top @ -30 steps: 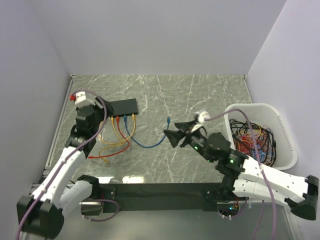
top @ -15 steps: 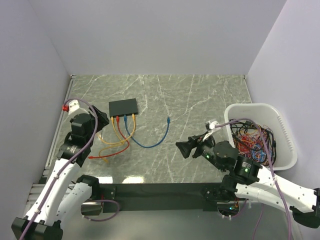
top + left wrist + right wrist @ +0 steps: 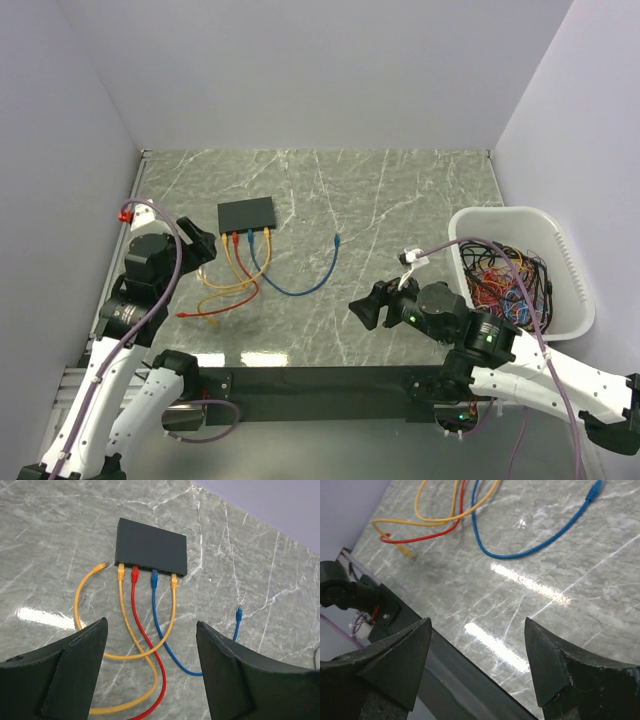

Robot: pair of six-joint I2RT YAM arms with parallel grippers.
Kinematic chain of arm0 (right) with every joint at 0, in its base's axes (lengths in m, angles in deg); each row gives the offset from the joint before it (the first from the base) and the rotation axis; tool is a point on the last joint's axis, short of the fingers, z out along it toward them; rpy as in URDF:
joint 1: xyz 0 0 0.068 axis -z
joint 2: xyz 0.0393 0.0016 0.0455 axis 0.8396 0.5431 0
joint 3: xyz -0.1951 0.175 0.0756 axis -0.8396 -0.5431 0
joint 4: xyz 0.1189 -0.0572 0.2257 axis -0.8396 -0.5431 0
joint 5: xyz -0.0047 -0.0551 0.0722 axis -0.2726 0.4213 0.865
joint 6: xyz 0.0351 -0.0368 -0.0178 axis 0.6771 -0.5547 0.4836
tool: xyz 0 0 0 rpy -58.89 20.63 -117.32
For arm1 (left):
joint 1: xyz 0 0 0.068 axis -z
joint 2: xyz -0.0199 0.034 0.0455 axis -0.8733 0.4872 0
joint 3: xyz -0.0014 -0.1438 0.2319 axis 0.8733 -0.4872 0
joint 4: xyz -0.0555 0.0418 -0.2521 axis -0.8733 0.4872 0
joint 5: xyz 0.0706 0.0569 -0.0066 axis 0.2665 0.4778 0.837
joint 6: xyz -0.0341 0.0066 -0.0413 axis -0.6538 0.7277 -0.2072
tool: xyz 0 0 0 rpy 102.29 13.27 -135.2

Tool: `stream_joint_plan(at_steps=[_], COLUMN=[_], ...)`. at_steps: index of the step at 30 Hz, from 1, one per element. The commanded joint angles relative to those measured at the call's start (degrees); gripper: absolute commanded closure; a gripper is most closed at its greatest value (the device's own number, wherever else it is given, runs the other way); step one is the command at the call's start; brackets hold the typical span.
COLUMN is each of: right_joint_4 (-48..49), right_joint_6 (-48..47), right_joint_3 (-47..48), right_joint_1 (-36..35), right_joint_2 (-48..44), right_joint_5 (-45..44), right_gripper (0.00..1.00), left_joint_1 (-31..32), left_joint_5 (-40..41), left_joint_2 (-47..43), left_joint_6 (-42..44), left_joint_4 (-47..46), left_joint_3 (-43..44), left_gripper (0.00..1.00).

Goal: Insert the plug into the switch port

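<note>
The black switch (image 3: 246, 213) (image 3: 152, 546) lies flat at the back left of the marble table. Its near edge holds yellow, red, blue (image 3: 154, 573) and yellow plugs side by side. The blue cable curves right to a free plug (image 3: 338, 240) (image 3: 239, 612) (image 3: 593, 491) lying on the table. My left gripper (image 3: 200, 245) (image 3: 150, 622) hangs open and empty, near and left of the switch, above the cable loops. My right gripper (image 3: 365, 308) (image 3: 477, 622) is open and empty near the table's front edge, well short of the free blue plug.
A white tub (image 3: 500, 212) full of tangled cables stands at the right. Red and yellow cable loops (image 3: 225, 290) trail from the switch toward the front left. A loose yellow plug (image 3: 104, 564) lies left of the switch. A black rail (image 3: 450, 675) borders the front edge.
My left gripper has drawn back from the switch toward the near left. My right gripper has pulled back from the blue cable toward the front edge and opened wider.
</note>
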Motion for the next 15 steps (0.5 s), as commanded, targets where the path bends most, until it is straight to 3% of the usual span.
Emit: stream_joint_plan(at_steps=[1, 15], right_joint_4=[0.10, 8.18], right_joint_6=[-0.78, -0.69], right_joint_3=[3.12, 0.84], right_joint_1=[-0.27, -0.36], right_joint_2=[-1.07, -2.13], right_joint_5=[1.04, 7.98], right_gripper=[0.18, 0.18], left_joint_1=[0.21, 0.21], left_joint_5=[-1.13, -0.78], left_joint_2=[0.81, 0.38], left_joint_6=[2.10, 1.57], left_joint_4=[-0.20, -0.37], left_joint_3=[0.07, -0.28], left_gripper=[0.23, 0.23])
